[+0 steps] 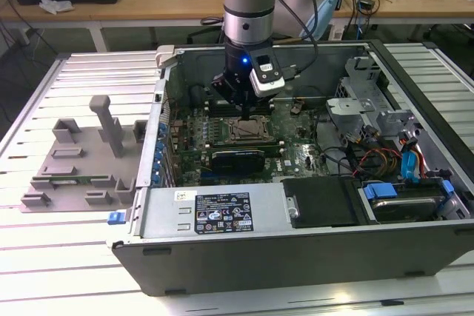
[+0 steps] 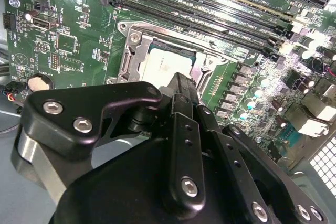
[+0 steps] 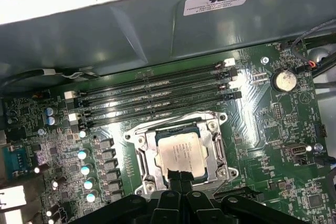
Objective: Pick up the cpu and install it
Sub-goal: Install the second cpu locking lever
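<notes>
The cpu [image 3: 178,148], a flat square chip with a silver-grey top, lies flat inside the metal-framed socket [image 3: 144,156] on the green motherboard [image 3: 252,129]. It also shows in the second wrist view, the cpu [image 2: 160,64] partly hidden behind the finger. My gripper [image 3: 179,173] hangs straight over the socket with its fingers together, shut, the tips at one edge of the chip. In the exterior view the gripper [image 1: 244,112] reaches down into the open computer case [image 1: 222,257] right above the socket [image 1: 248,132].
Black memory slots [image 3: 157,95] run beside the socket. A heatsink block [image 1: 237,158], the power supply [image 1: 215,212], a drive cage [image 1: 370,109] and loose cables [image 1: 378,157] crowd the case. A grey parts fixture [image 1: 81,160] lies on the table at the exterior view's left.
</notes>
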Controlling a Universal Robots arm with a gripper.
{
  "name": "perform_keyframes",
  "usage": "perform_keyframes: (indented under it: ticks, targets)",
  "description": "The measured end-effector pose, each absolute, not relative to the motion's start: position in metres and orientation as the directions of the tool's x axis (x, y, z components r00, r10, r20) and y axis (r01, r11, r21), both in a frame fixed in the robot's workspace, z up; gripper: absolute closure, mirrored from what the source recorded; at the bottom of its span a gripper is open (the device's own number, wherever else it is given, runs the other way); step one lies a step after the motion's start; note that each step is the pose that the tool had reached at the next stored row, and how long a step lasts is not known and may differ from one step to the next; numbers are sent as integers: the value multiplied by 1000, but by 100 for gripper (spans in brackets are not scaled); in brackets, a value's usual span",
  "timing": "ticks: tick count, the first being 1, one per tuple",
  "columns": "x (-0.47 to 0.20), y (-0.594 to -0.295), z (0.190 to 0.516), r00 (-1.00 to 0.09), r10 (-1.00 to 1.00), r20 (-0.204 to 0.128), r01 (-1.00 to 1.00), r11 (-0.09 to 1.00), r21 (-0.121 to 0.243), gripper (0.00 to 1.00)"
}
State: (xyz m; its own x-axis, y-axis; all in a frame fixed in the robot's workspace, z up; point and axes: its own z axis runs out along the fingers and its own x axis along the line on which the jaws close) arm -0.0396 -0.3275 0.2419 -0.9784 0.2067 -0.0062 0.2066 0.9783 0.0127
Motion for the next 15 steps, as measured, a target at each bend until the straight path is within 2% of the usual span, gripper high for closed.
perform_keyframes:
  ticks: [15]
  targets:
    - [-38, -330, 248, -993, 119, -7, 119, 993, 11, 89]
